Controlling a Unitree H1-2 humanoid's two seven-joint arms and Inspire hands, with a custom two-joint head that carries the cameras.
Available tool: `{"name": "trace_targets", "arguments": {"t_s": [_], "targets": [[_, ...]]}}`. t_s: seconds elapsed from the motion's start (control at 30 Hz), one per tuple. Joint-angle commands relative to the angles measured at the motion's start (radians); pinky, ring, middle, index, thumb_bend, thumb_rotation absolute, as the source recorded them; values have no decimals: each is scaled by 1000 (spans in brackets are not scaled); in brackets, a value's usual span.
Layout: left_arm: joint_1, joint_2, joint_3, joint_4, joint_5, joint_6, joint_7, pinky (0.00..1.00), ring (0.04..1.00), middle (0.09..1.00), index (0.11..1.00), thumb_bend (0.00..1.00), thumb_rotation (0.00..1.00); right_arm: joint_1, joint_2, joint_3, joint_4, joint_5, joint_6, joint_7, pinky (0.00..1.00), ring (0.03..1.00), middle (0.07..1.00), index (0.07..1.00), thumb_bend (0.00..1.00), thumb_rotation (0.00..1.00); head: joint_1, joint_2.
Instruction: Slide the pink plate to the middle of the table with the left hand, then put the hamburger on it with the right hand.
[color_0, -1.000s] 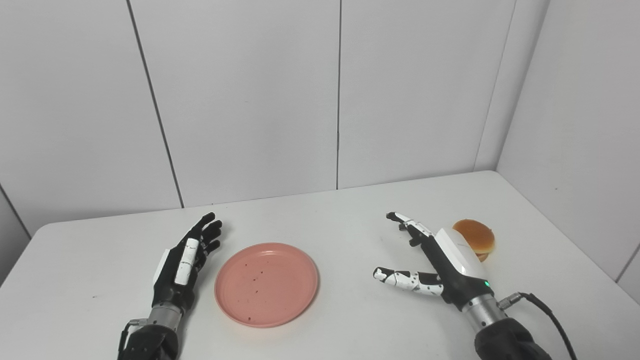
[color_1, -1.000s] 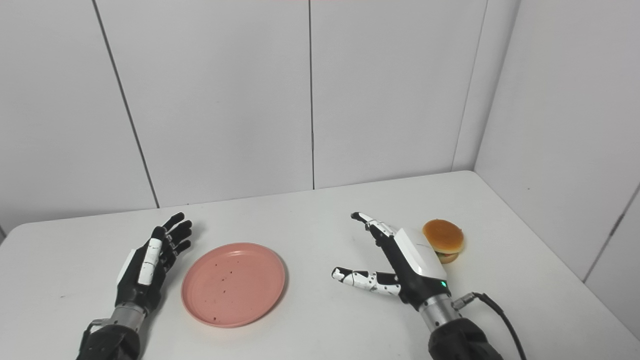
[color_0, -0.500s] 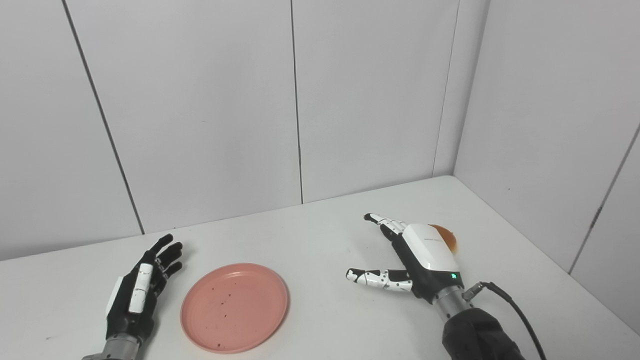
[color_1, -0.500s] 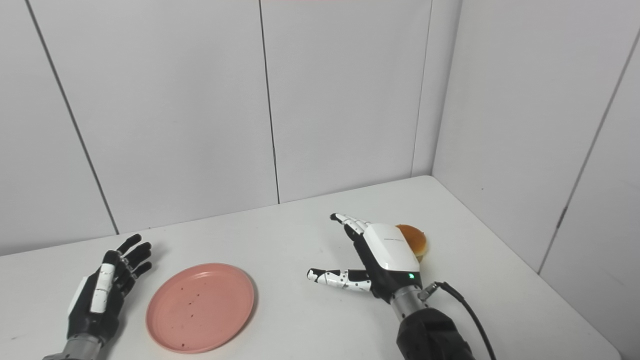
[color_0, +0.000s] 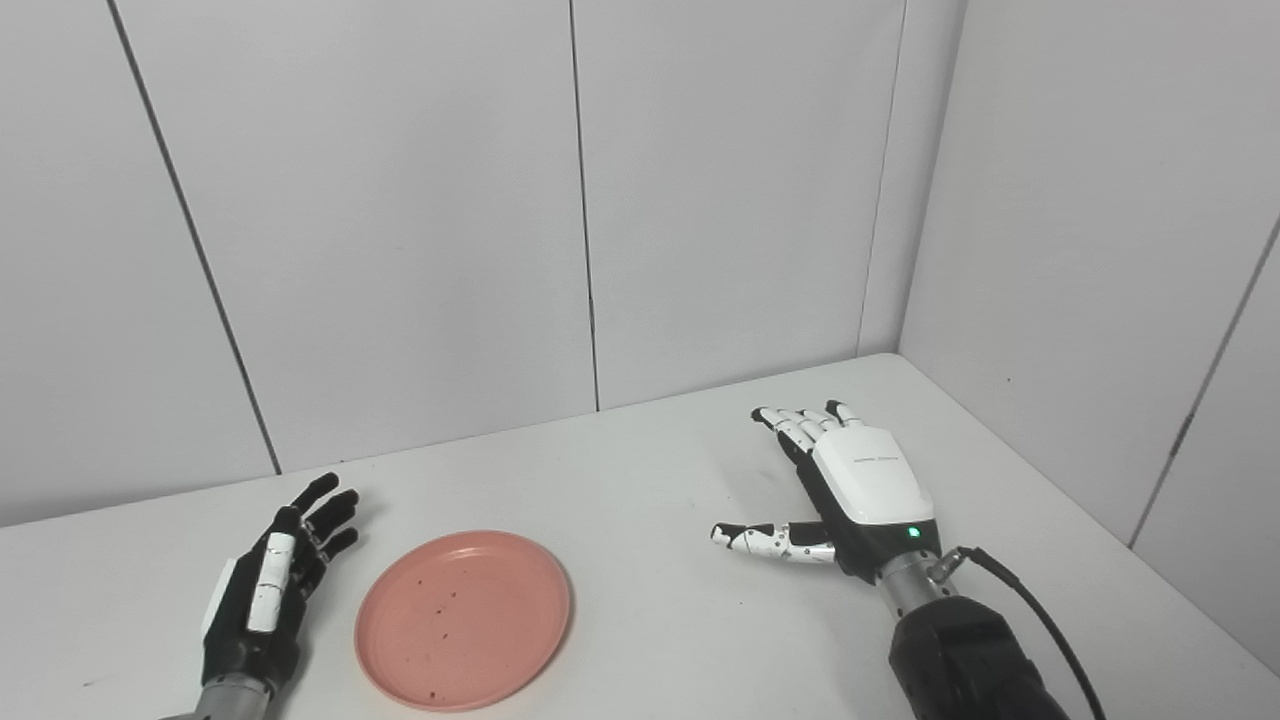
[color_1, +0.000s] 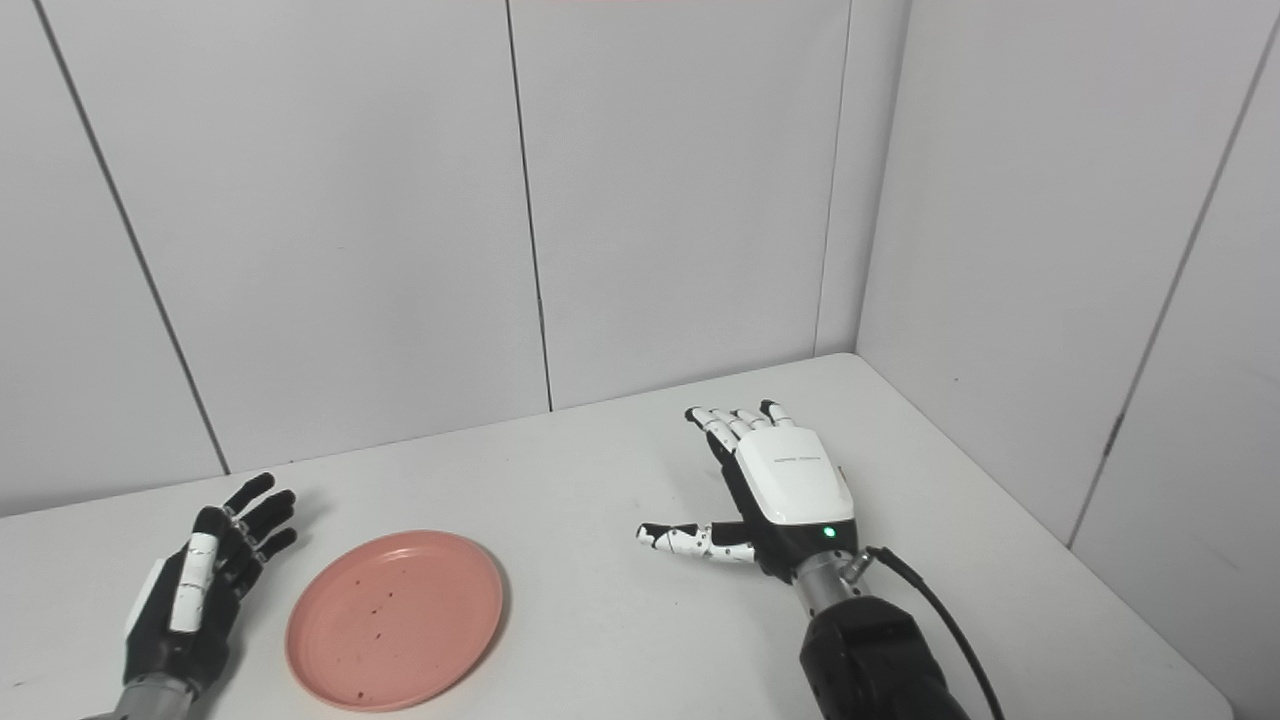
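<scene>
Item one: pink plate, one in count. We find it flat on the white worktop, left of the middle, its surface dotted with small dark specks. It sits just beside the left hand, to that hand's right, with a narrow strip of bare worktop between them; we see no contact.

Item two: left hand, one. We note black fingers held straight and slightly fanned, pointing away from the robot, with nothing in its hold. It rests low near the worktop's near left edge.

Item three: right hand, one. We record a white back shell with a small green light near the wrist, fingers extended forward and apart, thumb stretched out sideways toward the plate. It holds nothing that we can see. It stands well apart from the plate, on the right half of the worktop.

Item four: hamburger. We cannot locate it in either view; the right hand may cover that spot, but we cannot tell.

Item five: black cable, one, trailing from the right wrist.
</scene>
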Motion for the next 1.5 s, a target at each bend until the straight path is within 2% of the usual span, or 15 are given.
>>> {"name": "trace_targets", "arguments": {"t_s": [0.0, 0.13, 0.3, 0.67, 1.17, 1.47], "targets": [[72, 3, -1, 35, 1, -20, -10, 850, 873, 796, 802, 905, 812, -58, -33, -23, -11, -11, 40, -5, 958, 881, 867, 849, 825, 791, 4, 3], [75, -1, -4, 23, 4, -11, -3, 852, 873, 796, 803, 901, 814, -78, -61, -31, 13, -4, 50, 10, 985, 893, 880, 853, 835, 739, 18, 10], [68, -4, -11, 41, 14, -37, -4, 845, 869, 795, 803, 921, 824, -101, -95, -25, 60, -5, 60, 16, 983, 895, 881, 856, 839, 737, 26, 16], [69, -2, -16, 40, 16, -36, -7, 846, 851, 799, 807, 938, 817, -146, -130, -10, 197, 7, 78, 15, 954, 893, 890, 853, 856, 726, 32, 22], [81, -4, -31, 15, 35, -34, 2, 850, 858, 810, 812, 925, 832, -192, -161, 38, 422, 90, 37, -75, 773, 821, 843, 833, 847, 690, 41, 26], [92, -1, -40, -5, 47, -28, 11, 846, 861, 813, 813, 933, 835, -218, -172, 90, 508, 154, 29, -102, 755, 827, 845, 838, 844, 678, 47, 28]]}}
